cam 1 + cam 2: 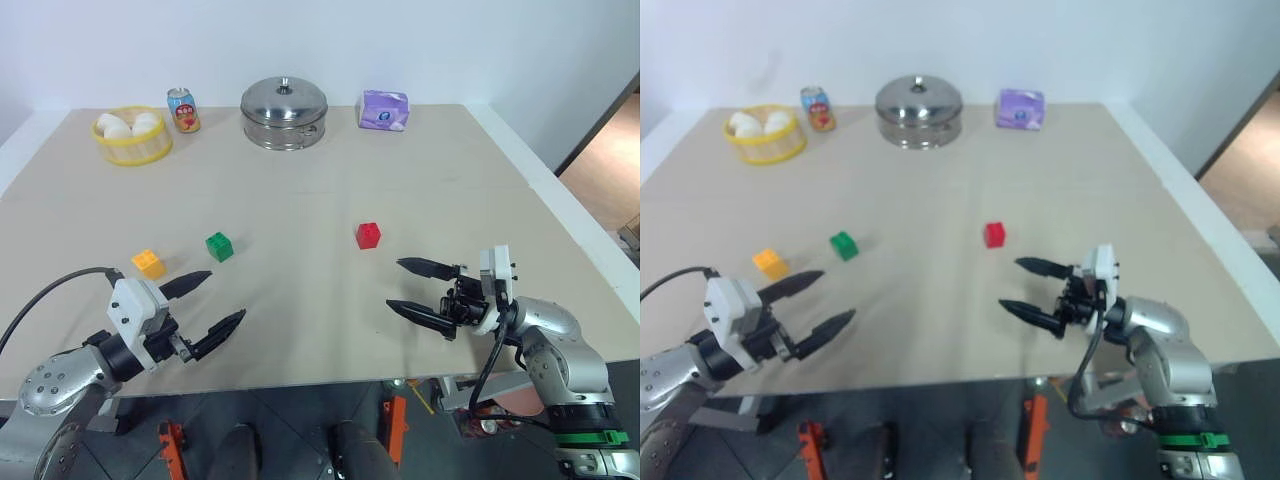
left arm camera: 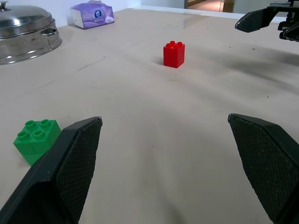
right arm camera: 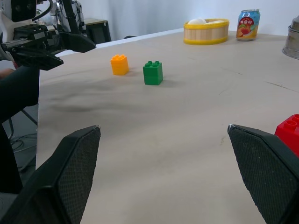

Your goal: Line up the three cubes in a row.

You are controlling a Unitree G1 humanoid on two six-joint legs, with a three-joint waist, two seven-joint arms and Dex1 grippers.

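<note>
Left eye view: the table (image 1: 300, 200) carries three cubes well apart from both grippers. The yellow-orange cube (image 1: 148, 262) sits near the table's left edge, the green cube (image 1: 219, 246) just beside it toward the middle, and the red cube (image 1: 368, 235) stands alone further right, the three in a loose, uneven line. Along the far edge stand a yellow basket (image 1: 133, 147), a soda can (image 1: 183, 110), a steel pot (image 1: 284, 113) and a purple tissue pack (image 1: 385, 110). Near the front edge the left gripper (image 1: 214, 303) hovers with fingers spread wide and empty, and so does the right gripper (image 1: 405, 287). Left wrist view: its wide-open fingers frame bare table, with the green cube by one finger and the red cube ahead. Right wrist view: open empty fingers, with the red cube beside one of them.
</note>
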